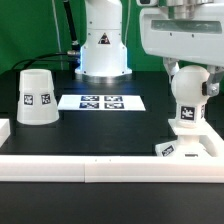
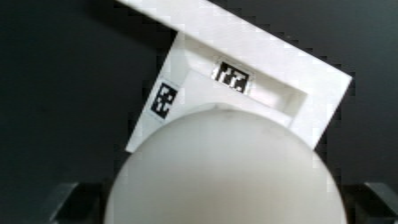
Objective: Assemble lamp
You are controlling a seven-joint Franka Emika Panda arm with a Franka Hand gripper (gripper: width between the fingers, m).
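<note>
Looking down the wrist view, I see the gripper [image 2: 222, 208] straddling the bulb [image 2: 222, 160], whose round head fills the lower middle of that picture. Only dark slivers of the fingers [image 2: 80, 203] show on either side, cut off by the frame edge. They sit right against the head, and the jaws are clamped on it. The exterior view helps: the grey fingers and a black pad stand out against the bulb's head.

The bulb stands upright on the base [image 1: 186, 149], at the exterior view's right, just behind the rail [image 1: 100, 166]. I cannot make out whether its stem is seated. From the wrist, the base [image 2: 240, 85] peeks out past the head with two blurred tags, and the rail [image 2: 222, 38] lies beyond it. The arm [image 1: 180, 30] is cropped at the top.

Well apart, at the exterior view's left, the shade [image 1: 37, 97] sits wide end down on the table [image 1: 130, 130]. The marker board [image 1: 102, 101] lies between shade and bulb.
</note>
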